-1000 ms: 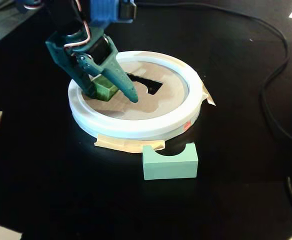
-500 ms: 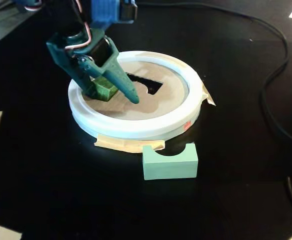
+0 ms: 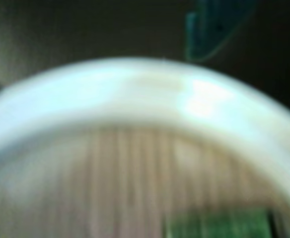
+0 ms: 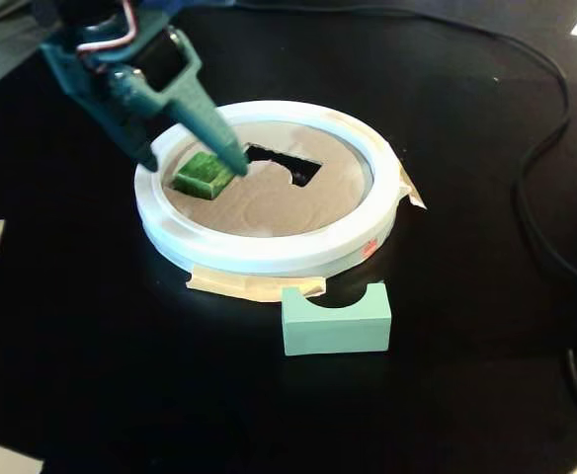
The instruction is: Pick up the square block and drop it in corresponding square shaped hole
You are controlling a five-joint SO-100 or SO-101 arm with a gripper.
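Observation:
In the fixed view the square block [image 4: 204, 174], a small dark green cube, lies low in the left part of the round tan panel [image 4: 269, 212] with its white rim [image 4: 269, 259]. It looks partly sunk into the panel, and the square shaped hole shows nowhere apart from the block. My teal gripper [image 4: 193, 164] hangs just above and left of it, open, with its fingers apart and not touching the block. The blurred wrist view shows the rim [image 3: 135, 91], the block [image 3: 219, 225] at the bottom edge and one finger [image 3: 214, 29] at the top.
A larger dark arch-notched cutout [image 4: 287, 164] lies in the panel to the right of the block. A pale mint notched block [image 4: 336, 321] stands on the black table in front of the rim. Tape strips [image 4: 254, 286] hold the rim down. A black cable [image 4: 540, 168] runs along the right.
The gripper let go of the green block and rose up and to the left. The block lies in the panel just as before.

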